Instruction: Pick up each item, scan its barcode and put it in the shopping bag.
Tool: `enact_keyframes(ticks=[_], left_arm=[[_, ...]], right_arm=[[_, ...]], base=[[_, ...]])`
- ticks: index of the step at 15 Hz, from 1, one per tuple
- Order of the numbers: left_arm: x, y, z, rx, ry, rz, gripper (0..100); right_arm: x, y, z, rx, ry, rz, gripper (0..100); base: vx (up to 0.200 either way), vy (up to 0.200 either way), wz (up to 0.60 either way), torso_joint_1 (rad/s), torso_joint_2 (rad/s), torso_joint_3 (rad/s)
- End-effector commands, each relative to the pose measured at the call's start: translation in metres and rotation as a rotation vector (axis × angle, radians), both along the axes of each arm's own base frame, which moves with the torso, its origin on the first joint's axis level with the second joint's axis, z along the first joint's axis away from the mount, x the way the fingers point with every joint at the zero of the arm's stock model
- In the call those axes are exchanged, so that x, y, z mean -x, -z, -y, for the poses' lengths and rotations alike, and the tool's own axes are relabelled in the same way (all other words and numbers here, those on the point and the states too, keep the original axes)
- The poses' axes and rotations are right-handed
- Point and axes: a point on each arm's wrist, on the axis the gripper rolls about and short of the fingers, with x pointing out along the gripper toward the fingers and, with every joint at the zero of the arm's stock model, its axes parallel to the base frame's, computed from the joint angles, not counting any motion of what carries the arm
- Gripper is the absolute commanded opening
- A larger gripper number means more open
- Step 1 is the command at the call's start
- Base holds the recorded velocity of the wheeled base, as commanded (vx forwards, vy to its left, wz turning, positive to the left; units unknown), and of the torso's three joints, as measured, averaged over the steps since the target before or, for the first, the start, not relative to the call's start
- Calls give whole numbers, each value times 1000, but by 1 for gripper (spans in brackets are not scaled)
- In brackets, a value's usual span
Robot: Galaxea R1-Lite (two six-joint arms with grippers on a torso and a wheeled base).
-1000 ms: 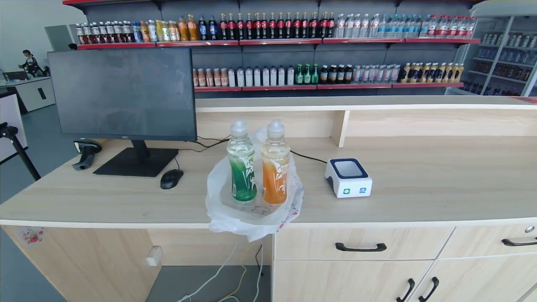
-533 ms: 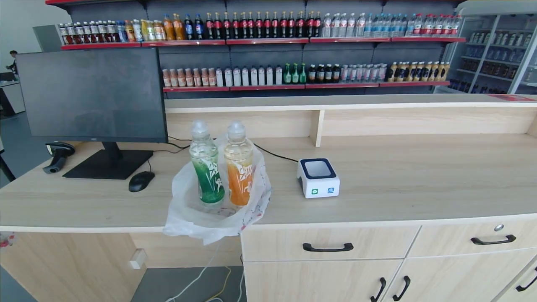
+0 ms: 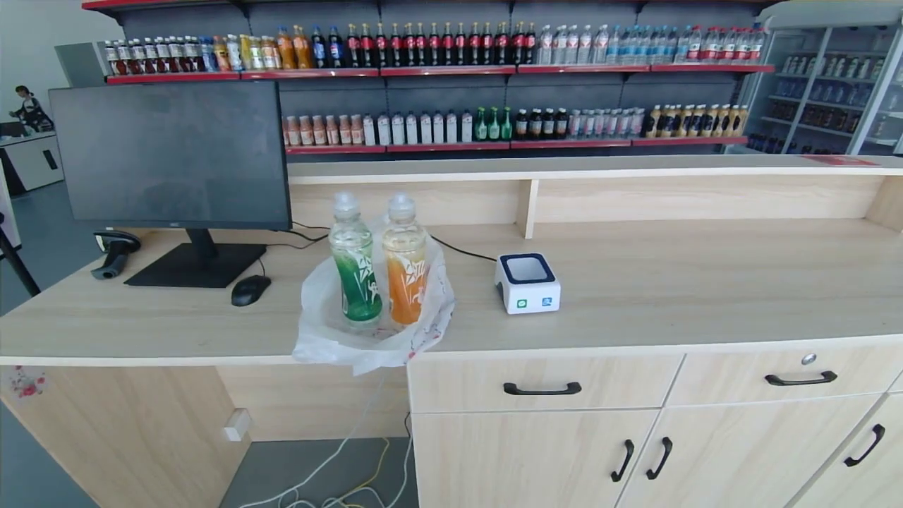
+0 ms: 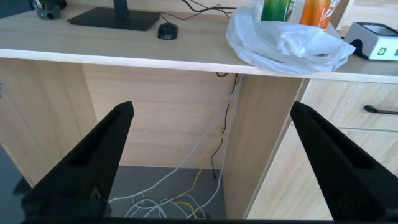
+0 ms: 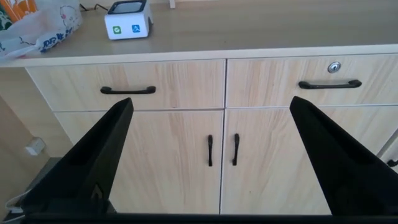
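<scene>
Since the earlier frames the whole head view has shifted, which is a camera move. The bottles, bag and scanner keep their places relative to one another.

Head view: a green bottle (image 3: 357, 271) and an orange bottle (image 3: 405, 268) stand upright, side by side, inside the white shopping bag (image 3: 338, 340). The bag's slumped rim droops over the front edge of the wooden counter (image 3: 705, 282). The white barcode scanner (image 3: 527, 283) sits near the bag on its right, window facing up. On the bag's left lie a black mouse (image 3: 250, 290), then a dark monitor (image 3: 173, 155), and a handheld scanner (image 3: 113, 252) at the far end.

Left wrist view: the left gripper (image 4: 211, 109) has its fingers spread wide and holds nothing. It sits a little above counter height, facing the recess where cables (image 4: 186, 186) hang. The bag and the lower parts of both bottles appear above it.

Right wrist view: the right gripper (image 5: 210, 102) is likewise spread wide and empty, well apart from the scanner. It faces the drawers (image 5: 127, 91) and cupboard doors (image 5: 210, 149).
</scene>
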Motion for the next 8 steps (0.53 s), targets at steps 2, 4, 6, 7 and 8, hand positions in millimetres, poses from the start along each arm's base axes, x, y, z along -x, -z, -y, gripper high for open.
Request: enact_keyframes(ticks=[2, 4, 6, 7, 8], left_arm=[[0, 0, 0, 1, -2, 0, 100], [0, 0, 0, -1, 0, 0, 100], [0, 0, 0, -1, 0, 0, 100], [0, 0, 0, -1, 0, 0, 100], [0, 0, 0, -1, 0, 0, 100]], right_arm=[[0, 0, 0, -2, 1, -1, 100], [0, 0, 0, -3, -1, -2, 100], [0, 0, 0, -4, 1, -1, 100], [0, 0, 0, -6, 4, -2, 100], [0, 0, 0, -7, 7, -1, 100]], base=[[-100, 0, 0, -1, 4, 4], [0, 0, 0, 0, 0, 0], [0, 0, 0, 0, 0, 0], [0, 0, 0, 0, 0, 0], [0, 0, 0, 0, 0, 0]])
